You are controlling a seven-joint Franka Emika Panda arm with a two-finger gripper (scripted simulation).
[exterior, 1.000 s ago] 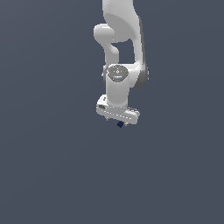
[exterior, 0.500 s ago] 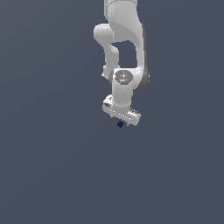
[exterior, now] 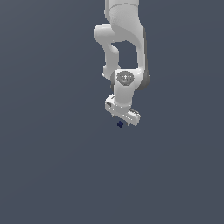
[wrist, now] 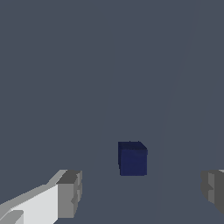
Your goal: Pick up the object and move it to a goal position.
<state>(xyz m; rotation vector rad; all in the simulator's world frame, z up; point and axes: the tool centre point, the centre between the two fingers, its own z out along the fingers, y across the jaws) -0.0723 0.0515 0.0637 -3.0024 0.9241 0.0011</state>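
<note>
So the navy block [wrist: 132, 158] is seen sitting between the spread, empty jaws of the gripper [wrist: 142, 192], off-centre toward one finger, not yet enclosed.

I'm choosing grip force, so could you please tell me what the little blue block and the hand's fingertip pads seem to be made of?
Block: looks rigid, matte navy, with flat shaded faces and crisp edges; the render leaves the real material open. Hand pads: dull grey, stepped faces, no shine; rubber or plastic, can't tell.
</note>
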